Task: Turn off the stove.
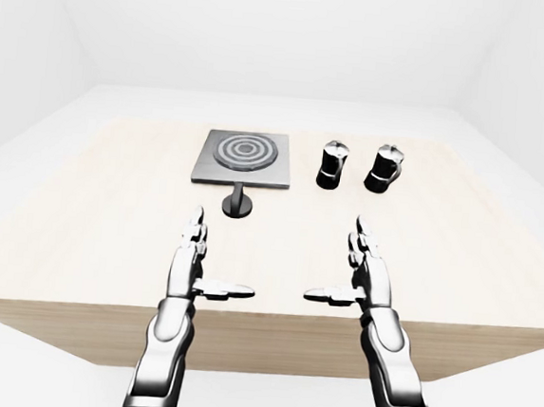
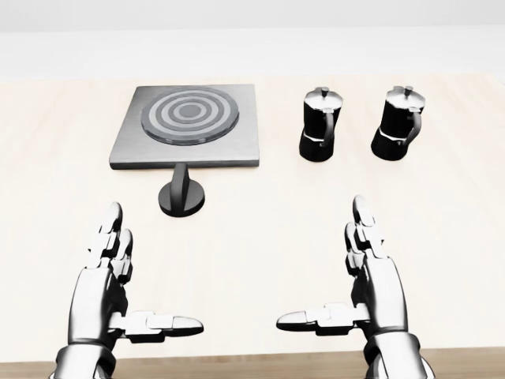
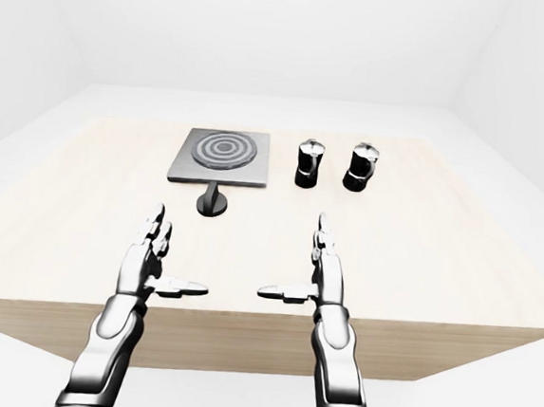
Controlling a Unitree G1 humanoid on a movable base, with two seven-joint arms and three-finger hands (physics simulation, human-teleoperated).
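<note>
A grey square stove with a ringed burner lies on the pale wooden table, upper left in the head view. Its black round knob stands on the table just below the stove's lower edge. My left hand hovers open below the knob, fingers straight and thumb pointing right. My right hand mirrors it to the right, open, thumb pointing left. Neither hand touches anything.
Two black and silver moka pots stand side by side to the right of the stove. The table's near edge runs under my forearms. White walls and floor surround the table.
</note>
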